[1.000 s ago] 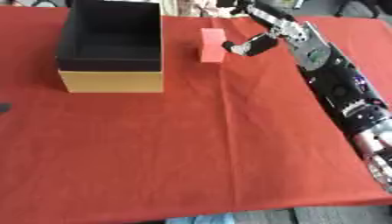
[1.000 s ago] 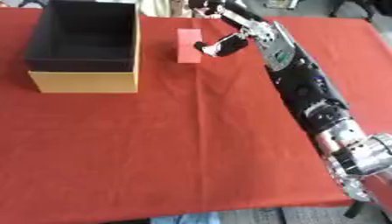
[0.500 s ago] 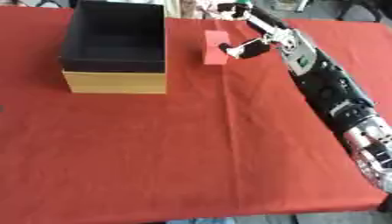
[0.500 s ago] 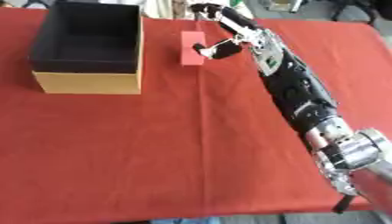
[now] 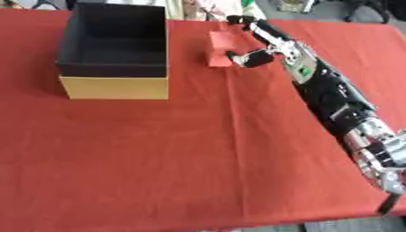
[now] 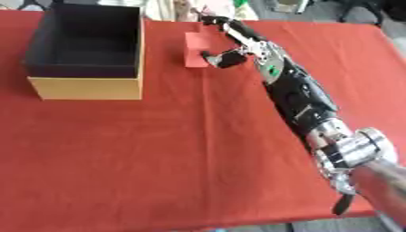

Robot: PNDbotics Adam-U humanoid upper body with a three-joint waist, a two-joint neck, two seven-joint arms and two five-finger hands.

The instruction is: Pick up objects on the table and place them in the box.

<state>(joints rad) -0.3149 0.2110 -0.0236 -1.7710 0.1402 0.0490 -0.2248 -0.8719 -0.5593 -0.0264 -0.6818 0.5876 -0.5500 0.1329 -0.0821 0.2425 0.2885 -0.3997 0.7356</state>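
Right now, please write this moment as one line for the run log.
right hand: fingers open beside red block, right of box | box: open, nothing visible inside | left hand: not in view | red cloth: covers table

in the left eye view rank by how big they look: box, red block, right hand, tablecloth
1. tablecloth, fills most of the view
2. box
3. right hand
4. red block
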